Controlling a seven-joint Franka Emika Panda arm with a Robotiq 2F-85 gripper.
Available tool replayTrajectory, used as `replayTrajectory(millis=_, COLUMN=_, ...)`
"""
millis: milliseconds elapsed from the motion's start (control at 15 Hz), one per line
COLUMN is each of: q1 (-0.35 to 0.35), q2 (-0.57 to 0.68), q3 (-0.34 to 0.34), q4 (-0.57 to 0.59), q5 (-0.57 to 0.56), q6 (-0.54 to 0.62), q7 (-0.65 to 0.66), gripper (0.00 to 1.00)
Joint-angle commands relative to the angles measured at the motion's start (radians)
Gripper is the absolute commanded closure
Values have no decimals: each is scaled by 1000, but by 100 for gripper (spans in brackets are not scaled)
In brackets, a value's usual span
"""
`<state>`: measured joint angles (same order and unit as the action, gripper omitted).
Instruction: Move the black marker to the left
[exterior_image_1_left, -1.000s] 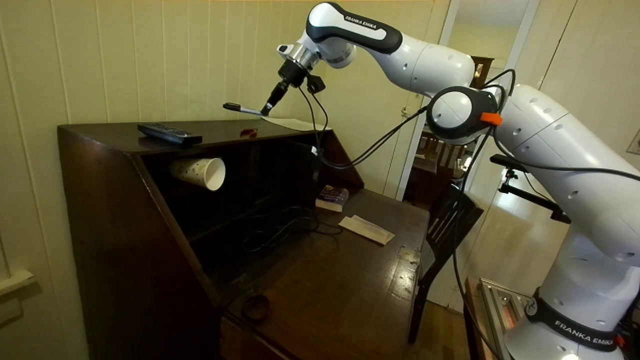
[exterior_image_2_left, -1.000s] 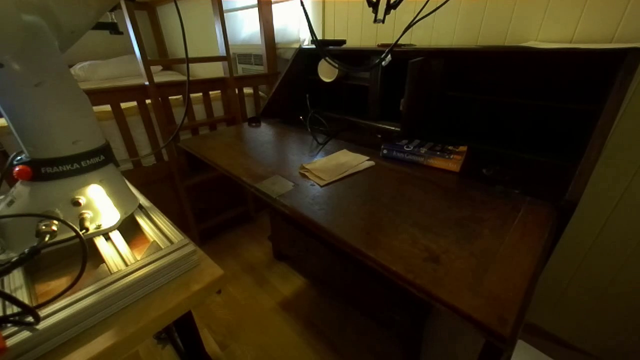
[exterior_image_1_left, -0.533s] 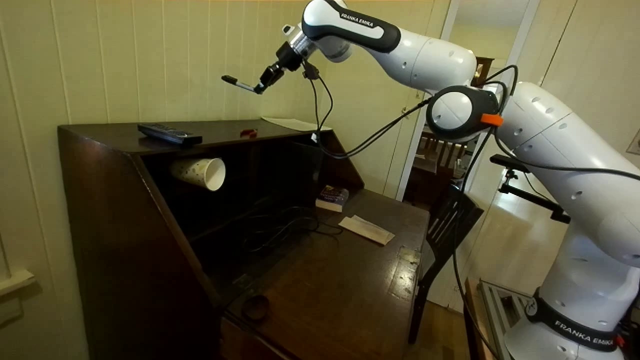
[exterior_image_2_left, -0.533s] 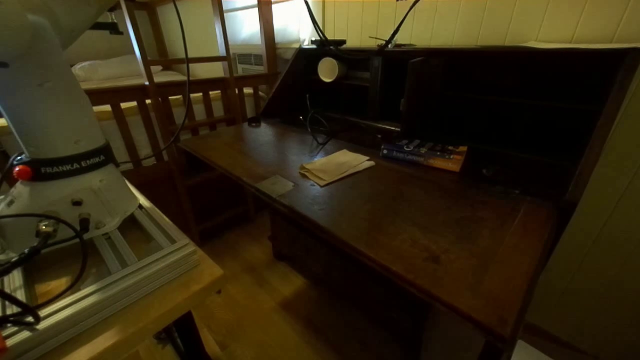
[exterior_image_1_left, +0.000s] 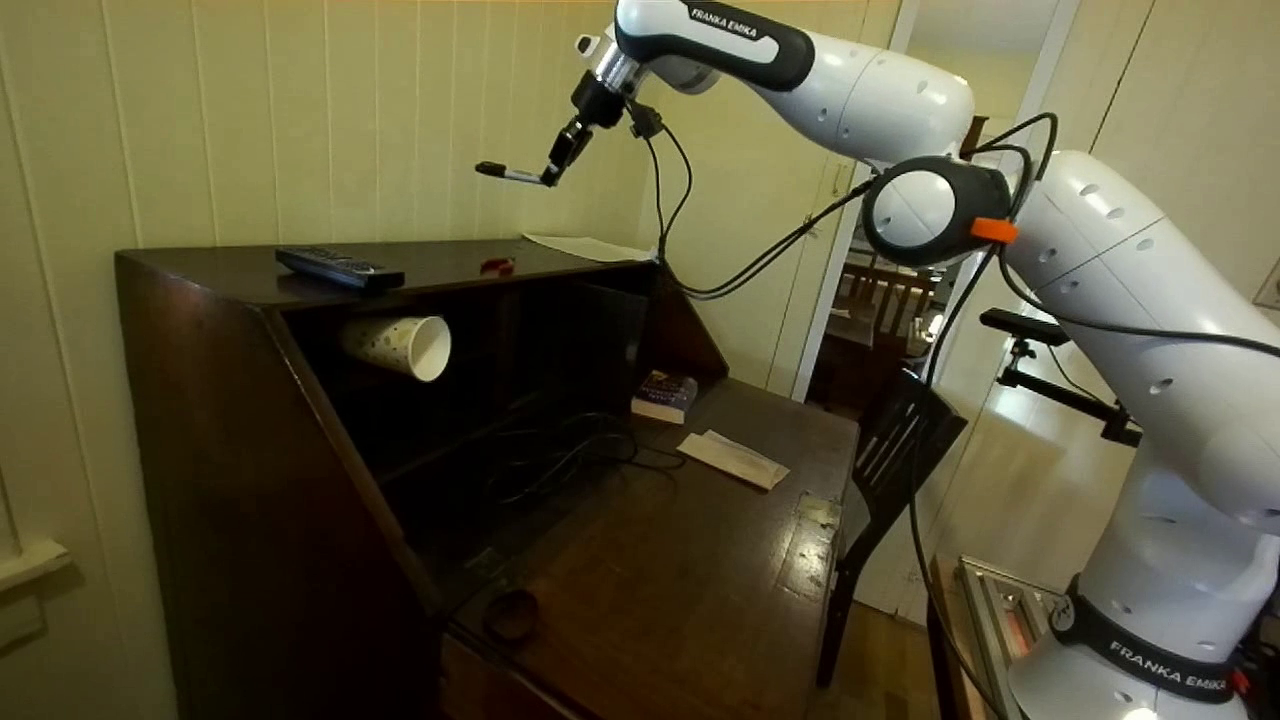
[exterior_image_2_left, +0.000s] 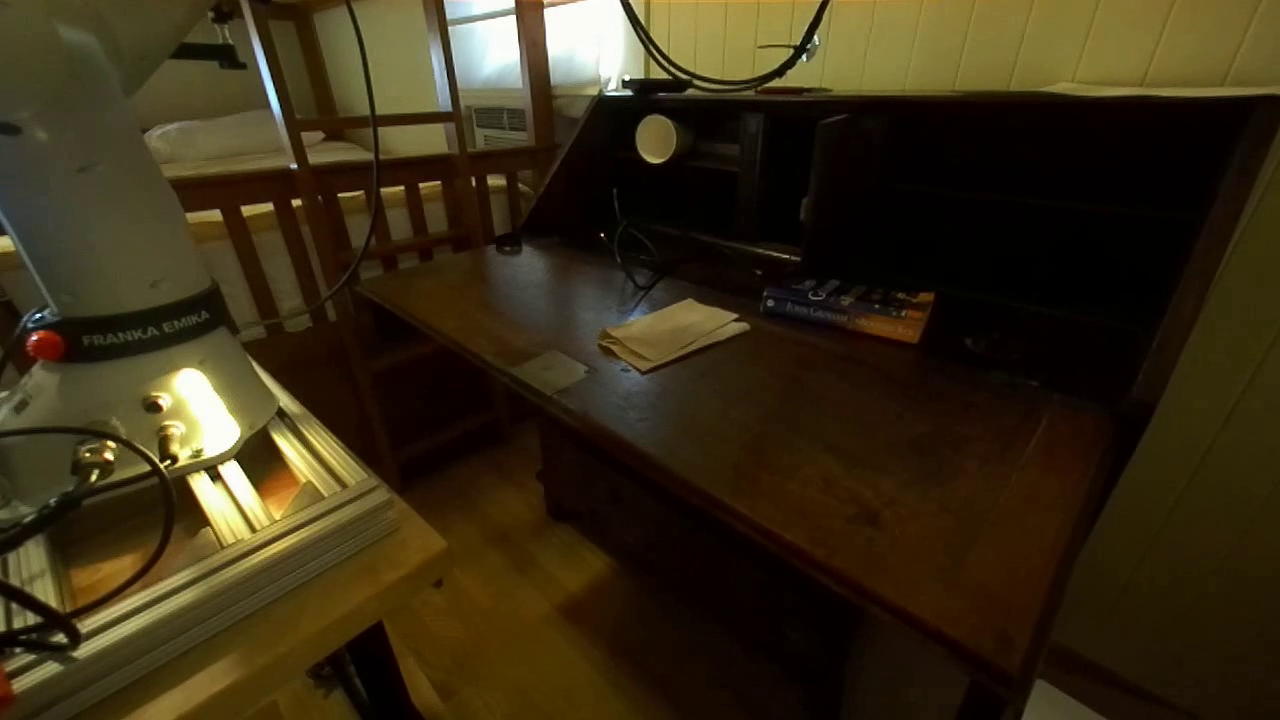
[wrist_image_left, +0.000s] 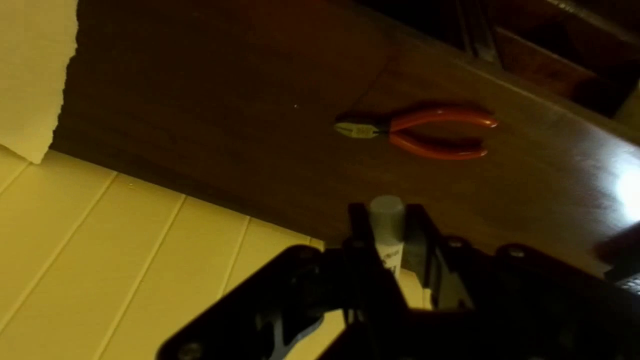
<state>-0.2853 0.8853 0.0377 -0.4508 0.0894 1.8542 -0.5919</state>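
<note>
jaws clamped on black marker (exterior_image_1_left: 515, 175), more level than before, above desk (exterior_image_1_left: 440, 262)

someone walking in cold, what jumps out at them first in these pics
Probably the big white robot arm across the right of an exterior view, its hand gripping a black-capped marker in the air above the dark desk. In the wrist view, the red-handled pliers stand out, lying on the desk's top. A pale speckled cup also catches the eye, on its side in the desk's upper compartment.
</note>
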Motion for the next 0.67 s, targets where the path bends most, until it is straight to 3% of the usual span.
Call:
replayTrajectory(millis=0, q1=-9, q2=-45, q3=31, q4=-11, q5=12, q6=-85, q7=-87, gripper=94)
replayTrajectory(millis=67, q1=-17, q2=-49, q3=52, q4=-9, q5=36, q6=-97, q7=-106, gripper=94)
replayTrajectory(millis=133, q1=-1, q2=-29, q3=21, q4=-5, q5=7, q6=-61, q7=-59, gripper=77)
replayTrajectory(millis=467, q1=-4, q2=-38, q3=37, q4=-4, q5=17, q6=-77, q7=-83, gripper=77)
replayTrajectory(millis=533, q1=-5, q2=-38, q3=37, q4=-4, q5=17, q6=-77, q7=-83, gripper=94)
replayTrajectory(millis=600, q1=4, q2=-47, q3=47, q4=-2, q5=20, q6=-87, q7=-113, gripper=94)
